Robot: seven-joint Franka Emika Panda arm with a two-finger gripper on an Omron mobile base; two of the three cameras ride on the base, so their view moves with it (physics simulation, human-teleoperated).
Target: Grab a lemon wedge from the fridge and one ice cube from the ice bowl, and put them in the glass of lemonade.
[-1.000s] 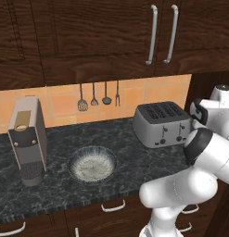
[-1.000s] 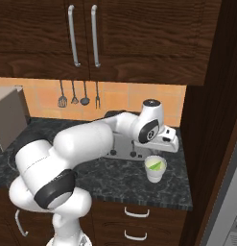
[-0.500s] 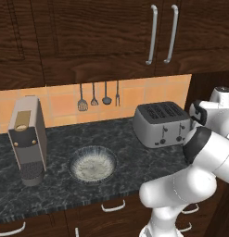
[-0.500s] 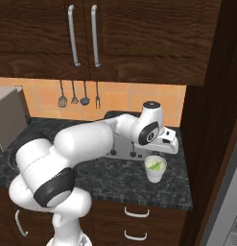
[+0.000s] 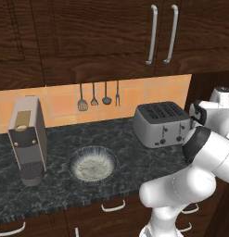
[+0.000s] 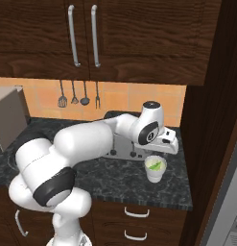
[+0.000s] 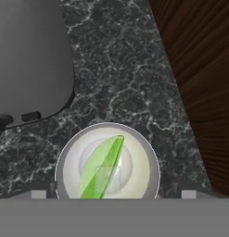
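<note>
A dark marble counter (image 5: 134,157) runs under dark wood cabinets, with an orange tiled wall behind it. In the right base view, the white arm reaches over the counter's right end and its gripper (image 6: 164,145) hangs directly above the glass of lemonade (image 6: 155,168), which stands just in front of the grey toaster (image 6: 121,150); the arm hides most of the toaster there. The finger tips are hard to make out in any view, so how wide the jaws stand cannot be told, and nothing is seen held between them.

The hand view looks straight down into the glass (image 7: 108,162), cut off along its lower rim. In the pale liquid lie a green wedge (image 7: 103,167) and a faint clear square, apparently an ice cube (image 7: 105,179).

In the left base view, the ice bowl (image 5: 92,164) sits alone mid-counter, well apart from the toaster (image 5: 163,122) and near a coffee machine (image 5: 26,140) at the left. Four utensils (image 5: 99,95) hang on the wall.
</note>
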